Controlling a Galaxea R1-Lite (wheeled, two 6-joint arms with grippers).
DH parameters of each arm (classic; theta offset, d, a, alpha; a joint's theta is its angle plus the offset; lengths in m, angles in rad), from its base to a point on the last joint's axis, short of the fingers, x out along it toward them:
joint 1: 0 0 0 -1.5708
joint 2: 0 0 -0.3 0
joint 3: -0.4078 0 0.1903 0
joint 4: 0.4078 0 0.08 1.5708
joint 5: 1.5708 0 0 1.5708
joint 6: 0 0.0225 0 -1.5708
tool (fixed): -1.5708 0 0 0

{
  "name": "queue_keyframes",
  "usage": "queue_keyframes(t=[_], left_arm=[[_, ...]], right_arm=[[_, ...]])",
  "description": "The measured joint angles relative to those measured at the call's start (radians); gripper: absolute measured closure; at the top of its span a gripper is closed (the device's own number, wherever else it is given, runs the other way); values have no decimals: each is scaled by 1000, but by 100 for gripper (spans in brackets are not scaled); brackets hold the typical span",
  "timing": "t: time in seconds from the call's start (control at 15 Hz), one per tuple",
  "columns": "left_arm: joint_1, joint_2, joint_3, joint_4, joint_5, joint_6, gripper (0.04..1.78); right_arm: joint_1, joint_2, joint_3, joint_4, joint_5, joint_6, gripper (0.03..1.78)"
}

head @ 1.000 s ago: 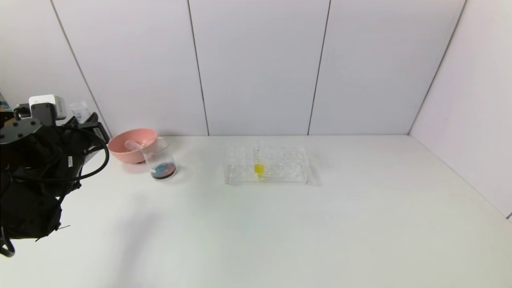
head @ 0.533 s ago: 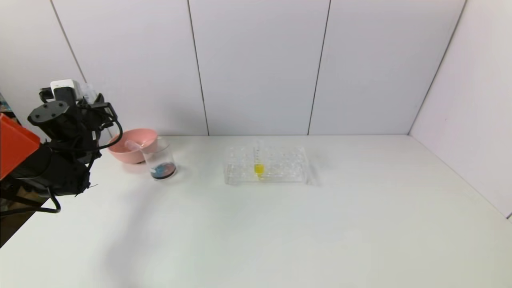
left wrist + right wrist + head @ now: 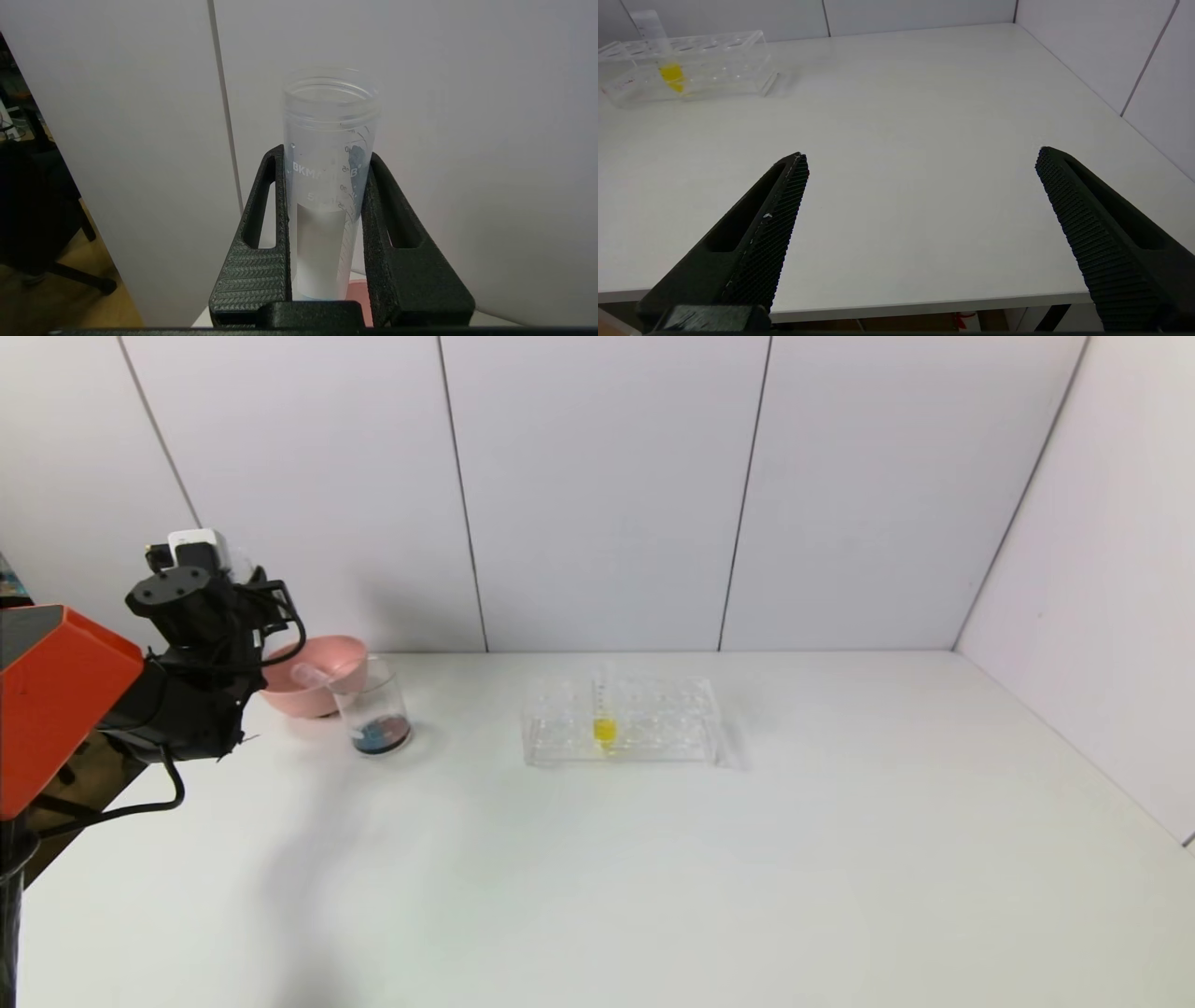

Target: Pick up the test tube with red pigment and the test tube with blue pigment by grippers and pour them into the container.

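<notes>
Left gripper [image 3: 327, 224] is being kept clamped on an emptied test tube [image 3: 329, 154]; slippage is being risked near the pink bowl [image 3: 313, 667]

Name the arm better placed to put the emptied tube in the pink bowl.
Left. The left hand is shut on the emptied tube, raised beside the pink bowl. The right hand is open, empty, and far off at the table's near edge.
</notes>
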Motion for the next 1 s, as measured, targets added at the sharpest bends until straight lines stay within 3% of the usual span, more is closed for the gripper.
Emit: queue_keyframes(t=[0.2,0.4,0.8,1.0], left_arm=[[-3,7,7,-2,4,0,136],[-13,7,17,-6,4,0,119],[-28,5,23,-5,6,0,32],[-30,-4,25,11,3,1,8]], right_arm=[[0,0,0,0,0,0,4],[0,0,0,0,0,0,4],[0,0,0,0,0,0,4],[0,0,0,0,0,0,4]])
